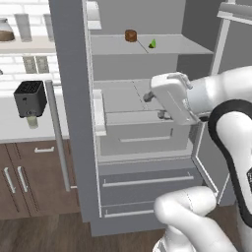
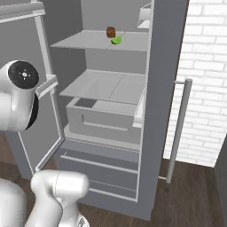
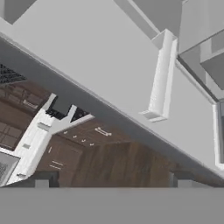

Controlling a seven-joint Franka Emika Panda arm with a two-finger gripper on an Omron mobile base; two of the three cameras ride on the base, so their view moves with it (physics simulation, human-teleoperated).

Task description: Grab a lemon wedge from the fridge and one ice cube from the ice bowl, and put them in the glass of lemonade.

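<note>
Upper fridge shelf: lemon wedge, well above tool

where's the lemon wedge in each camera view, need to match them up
Left base view: the tiny pointed yellowish-green lemon wedge lies on the upper shelf of the open matte grey fridge, right of the small round brown item.
Right base view: the wedge sits on that same upper shelf, just below and right of the brown item.
Hand view: not in it.
Shared landmark: the brown item beside the wedge.

Even, flat rendered light; soft shadows; no glare; coarse, slightly blurry.
</note>
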